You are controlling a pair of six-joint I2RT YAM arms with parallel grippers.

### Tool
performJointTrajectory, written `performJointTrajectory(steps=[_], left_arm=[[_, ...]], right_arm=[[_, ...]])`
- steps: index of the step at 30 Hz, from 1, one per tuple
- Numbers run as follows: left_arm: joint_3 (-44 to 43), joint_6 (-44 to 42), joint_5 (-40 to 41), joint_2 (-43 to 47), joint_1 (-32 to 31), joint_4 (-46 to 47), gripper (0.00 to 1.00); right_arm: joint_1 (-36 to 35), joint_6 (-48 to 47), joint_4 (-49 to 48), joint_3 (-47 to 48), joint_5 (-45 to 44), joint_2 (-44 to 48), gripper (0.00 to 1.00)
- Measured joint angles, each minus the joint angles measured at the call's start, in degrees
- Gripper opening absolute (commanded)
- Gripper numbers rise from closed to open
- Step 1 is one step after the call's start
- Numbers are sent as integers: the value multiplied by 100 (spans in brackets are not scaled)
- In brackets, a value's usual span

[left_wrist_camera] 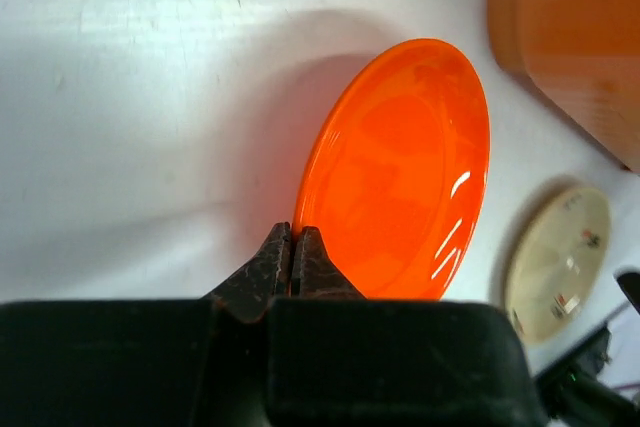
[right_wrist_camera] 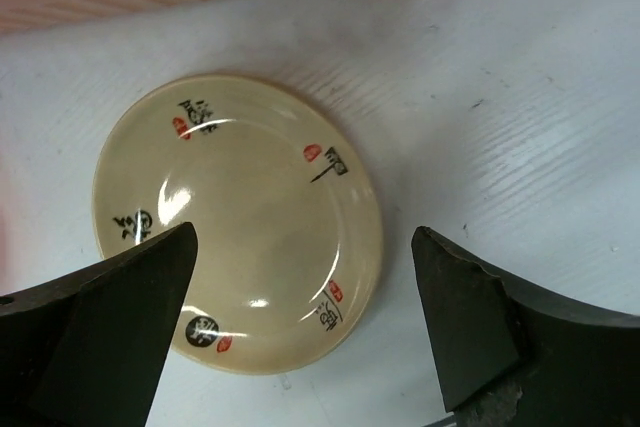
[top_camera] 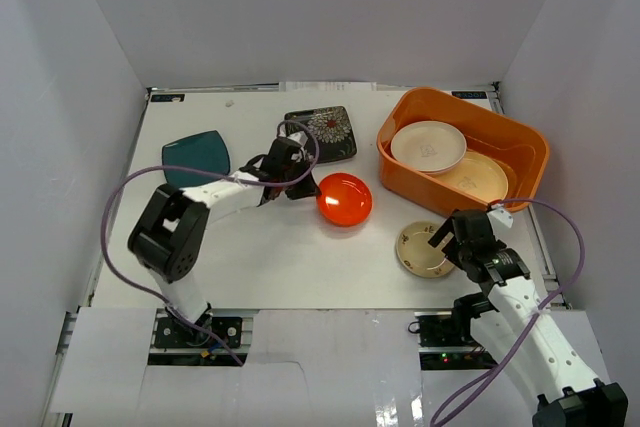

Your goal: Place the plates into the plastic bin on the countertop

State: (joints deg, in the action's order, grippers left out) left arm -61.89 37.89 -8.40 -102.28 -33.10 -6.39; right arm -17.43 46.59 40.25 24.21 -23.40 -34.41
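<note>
My left hand was pinched tight on the left rim of the red-orange plate, my right hand was spread wide above the beige plate, the orange bin stood at far right.

bare worktop lies open between the red-orange plate and the beige plate; the orange bin wall stands close behind that plate, blocking its far side.

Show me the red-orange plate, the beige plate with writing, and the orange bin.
red-orange plate (top_camera: pixel 344 199), top view, middle of dish.
beige plate (right_wrist_camera: pixel 240 237), right wrist view, its glossy centre.
orange bin (top_camera: pixel 432 189), top view, near outer wall.
</note>
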Motion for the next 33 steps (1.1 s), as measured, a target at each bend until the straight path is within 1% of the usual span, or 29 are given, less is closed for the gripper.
performJointTrajectory(steps=[3, 5, 7, 10, 11, 12, 14, 15, 17, 18, 20, 24, 28, 30, 33], left_arm=[[487, -79, -90, 962, 4, -151, 0], [643, -162, -111, 1567, 4, -234, 0], [660, -306, -116, 2127, 4, -308, 0], [588, -518, -96, 2605, -48, -378, 0], [577, -588, -59, 2695, -87, -393, 0], [577, -658, -24, 2758, -140, -411, 0], [577, -787, 9, 2809, -267, -487, 0], [577, -848, 24, 2815, -317, -551, 0], [577, -973, 44, 2837, -404, -649, 0], [577, -1029, 61, 2865, -437, -695, 0], [577, -1119, 118, 2962, -474, -741, 0], [557, -1250, 293, 3303, -490, -796, 0], [398, -1362, 509, 3744, -490, -822, 0], [278, -1405, 621, 3936, -490, -817, 0], [125, -1429, 804, 4203, -490, -776, 0]], right_arm=[[177, 267, 35, -15, -131, -83, 92], [258, 417, 17, -92, -149, -153, 91], [273, 531, 11, -216, -111, -210, 88], [280, 678, -76, -433, 57, -258, 83], [284, 726, -160, -509, 153, -293, 80], [284, 745, -273, -551, 175, -345, 68], [293, 789, -599, -632, 315, -417, 52], [304, 844, -765, -678, 374, -444, 39], [317, 925, -1075, -804, 540, -472, 27], [317, 960, -1187, -866, 658, -457, 18], [317, 1043, -1342, -970, 852, -352, 8], [317, 1158, -1484, -1165, 1333, 63, 8], [205, 1139, -1360, -1169, 1862, 450, 8], [37, 1082, -1165, -1040, 2087, 654, 8], [-173, 929, -892, -553, 2396, 636, 8]])
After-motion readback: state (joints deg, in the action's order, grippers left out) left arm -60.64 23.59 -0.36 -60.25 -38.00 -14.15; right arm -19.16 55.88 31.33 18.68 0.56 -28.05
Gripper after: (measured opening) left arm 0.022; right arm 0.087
